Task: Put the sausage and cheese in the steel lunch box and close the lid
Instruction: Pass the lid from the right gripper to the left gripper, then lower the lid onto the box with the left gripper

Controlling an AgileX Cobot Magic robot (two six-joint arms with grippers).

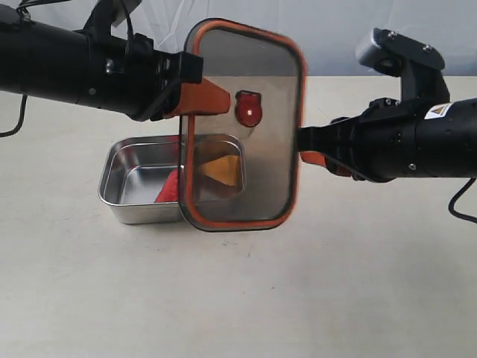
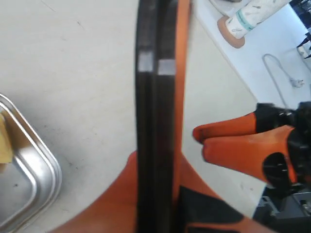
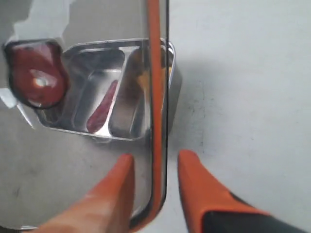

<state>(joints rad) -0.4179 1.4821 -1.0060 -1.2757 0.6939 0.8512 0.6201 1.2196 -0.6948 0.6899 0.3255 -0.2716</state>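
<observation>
The dark translucent lid [image 1: 261, 67] with orange rim stands upright above the table, its red valve tab [image 1: 248, 107] facing the camera. My left gripper [image 1: 195, 97] is shut on the lid's left edge [image 2: 155, 97]. At the opposite edge [image 3: 156, 97] my right gripper [image 3: 155, 160] stands open, one finger on each side of the rim with small gaps. Behind and below is the steel lunch box [image 1: 119, 168]. The red sausage [image 1: 168, 190] lies in it, and the yellow-orange cheese [image 1: 222, 170] shows through the lid in the smaller compartment.
The box rests on a beige tabletop [image 1: 238, 298]. Beyond the table edge, the left wrist view shows a white roll on an orange base [image 2: 248, 19] and a cable [image 2: 279, 77] on the floor.
</observation>
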